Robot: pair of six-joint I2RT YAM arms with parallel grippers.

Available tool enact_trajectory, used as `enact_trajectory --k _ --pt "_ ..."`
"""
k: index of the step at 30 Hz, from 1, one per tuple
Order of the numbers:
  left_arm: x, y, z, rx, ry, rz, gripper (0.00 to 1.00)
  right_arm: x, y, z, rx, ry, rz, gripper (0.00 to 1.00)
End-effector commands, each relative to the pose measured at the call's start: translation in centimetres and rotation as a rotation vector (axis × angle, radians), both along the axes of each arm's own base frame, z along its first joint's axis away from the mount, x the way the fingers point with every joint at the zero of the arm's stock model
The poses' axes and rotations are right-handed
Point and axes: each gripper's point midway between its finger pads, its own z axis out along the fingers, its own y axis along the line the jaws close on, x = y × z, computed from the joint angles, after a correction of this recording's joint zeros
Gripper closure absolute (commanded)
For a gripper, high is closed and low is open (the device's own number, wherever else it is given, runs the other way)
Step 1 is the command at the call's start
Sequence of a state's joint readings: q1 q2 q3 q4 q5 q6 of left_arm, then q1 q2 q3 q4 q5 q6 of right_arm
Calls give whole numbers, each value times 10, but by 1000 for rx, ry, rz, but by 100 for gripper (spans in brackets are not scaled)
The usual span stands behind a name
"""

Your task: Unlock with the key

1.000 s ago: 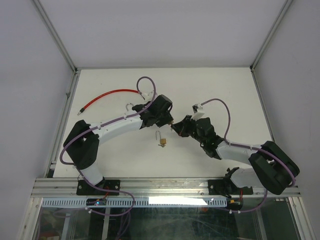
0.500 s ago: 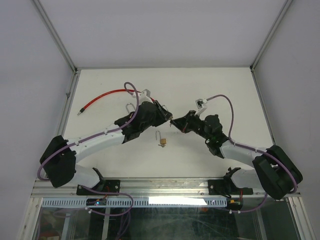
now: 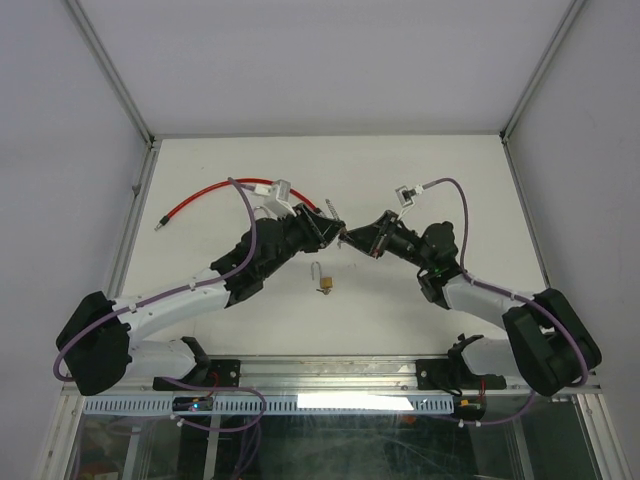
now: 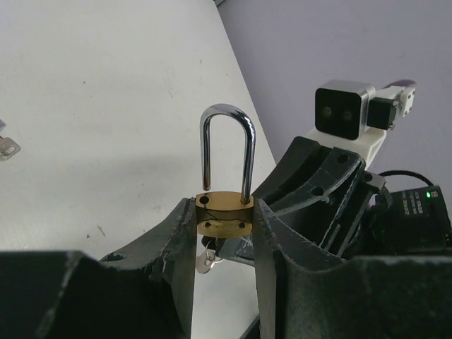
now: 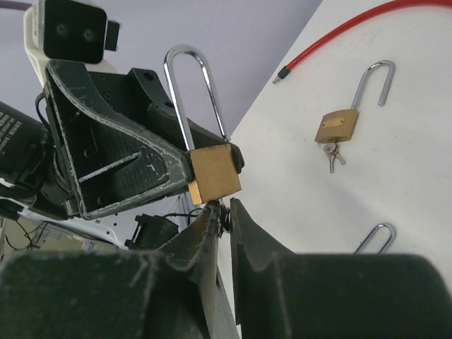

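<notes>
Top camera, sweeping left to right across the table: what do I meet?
Red cable → left end effector, clamped on the held padlock → right end effector. The loose padlock lies below where the two meet, so I leave it out.

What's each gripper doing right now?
Left gripper: closed on a padlock.
Right gripper: nearly shut around the key; grip cannot be told.

Your left tool (image 5: 206, 164) grips a brass padlock (image 5: 214, 176), shackle up; your right tool (image 5: 224, 212) sits nearly closed just beneath.
</notes>
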State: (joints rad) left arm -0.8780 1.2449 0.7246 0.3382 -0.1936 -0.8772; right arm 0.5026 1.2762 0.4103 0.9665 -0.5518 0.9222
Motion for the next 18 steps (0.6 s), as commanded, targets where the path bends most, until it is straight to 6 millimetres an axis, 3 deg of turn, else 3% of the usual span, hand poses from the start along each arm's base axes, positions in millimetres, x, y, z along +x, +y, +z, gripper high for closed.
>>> enact_trajectory --k 1,9,14,18 --pt "-34 -16 13 47 -73 -213 97 0 1 53 23 -196 6 82" --pt "-16 4 -3 276 -128 -202 97 -12 -18 26 -234 -240 -11 53" --pt "-21 7 -7 374 -196 -261 97 -11 -29 39 -311 -286 -56 43" --pt "-32 -2 -8 399 -246 -360 97 -7 -21 51 -294 -290 -33 39"
